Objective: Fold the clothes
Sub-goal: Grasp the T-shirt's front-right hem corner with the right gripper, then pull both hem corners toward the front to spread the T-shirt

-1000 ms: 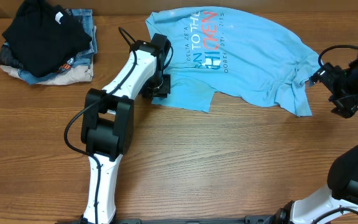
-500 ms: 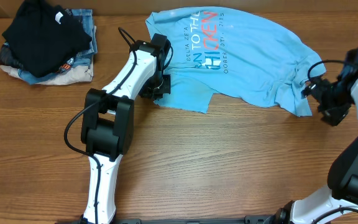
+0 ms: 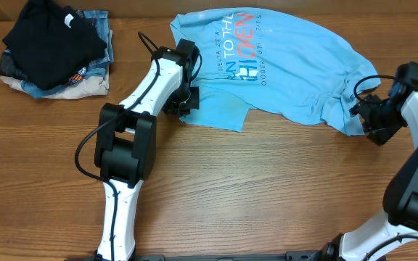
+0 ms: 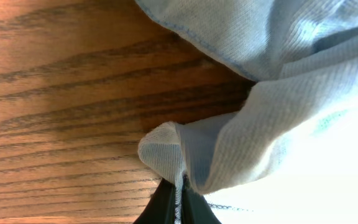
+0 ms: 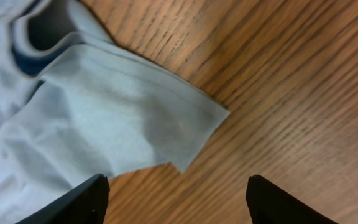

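Pile of folded clothing [image 3: 56, 72] at far-left corner of table [image 3: 267, 188], black garment [image 3: 49, 36] uppermost, well apart from the work. Next rightward, left gripper [image 3: 185, 101] pinched fully closed on a bunched fold of hem [image 4: 166, 146] at the near-left corner of the T-shirt [image 3: 296, 65], fabric visibly trapped between the fingertips in the wrist view. T-shirt itself along far edge of table, centre to right: light sky-blue knit, print side up, lettering [image 3: 239, 47] in dark blue, white and red-orange turned sideways, body rumpled and uneven in outline, nowhere laid flat. At right edge of garment, right gripper [image 3: 372, 122] with jaws spread wide, straddling a bottom hem corner, nothing held. Progress judged as earliest stage: no fold made, cloth not yet smoothed; flattening, both side folds and final halving all left to do.
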`<action>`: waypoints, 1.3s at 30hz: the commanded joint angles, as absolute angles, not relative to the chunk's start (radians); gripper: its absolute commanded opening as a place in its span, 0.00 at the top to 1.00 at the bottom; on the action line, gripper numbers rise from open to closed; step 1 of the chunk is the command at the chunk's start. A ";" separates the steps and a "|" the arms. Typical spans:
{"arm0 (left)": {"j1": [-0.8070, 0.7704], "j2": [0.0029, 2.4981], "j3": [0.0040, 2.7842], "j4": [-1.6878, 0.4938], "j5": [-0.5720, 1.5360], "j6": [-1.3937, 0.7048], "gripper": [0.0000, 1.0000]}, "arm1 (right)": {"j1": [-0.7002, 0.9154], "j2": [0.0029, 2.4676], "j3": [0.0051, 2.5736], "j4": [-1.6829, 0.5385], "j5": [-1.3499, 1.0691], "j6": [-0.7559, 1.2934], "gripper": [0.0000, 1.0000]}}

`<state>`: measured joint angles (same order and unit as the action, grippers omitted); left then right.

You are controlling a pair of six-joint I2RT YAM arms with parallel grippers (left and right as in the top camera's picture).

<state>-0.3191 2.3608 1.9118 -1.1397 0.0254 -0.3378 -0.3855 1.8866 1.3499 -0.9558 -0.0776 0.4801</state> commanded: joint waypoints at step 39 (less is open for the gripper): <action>-0.292 2.370 1.885 -1.413 0.014 -0.402 0.96 | -0.501 2.072 1.393 -1.037 0.142 0.663 0.96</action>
<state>-0.3161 2.3608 1.8915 -1.3731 0.0246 -0.3622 -0.4568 2.0388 1.3766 -1.0225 0.0910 0.6399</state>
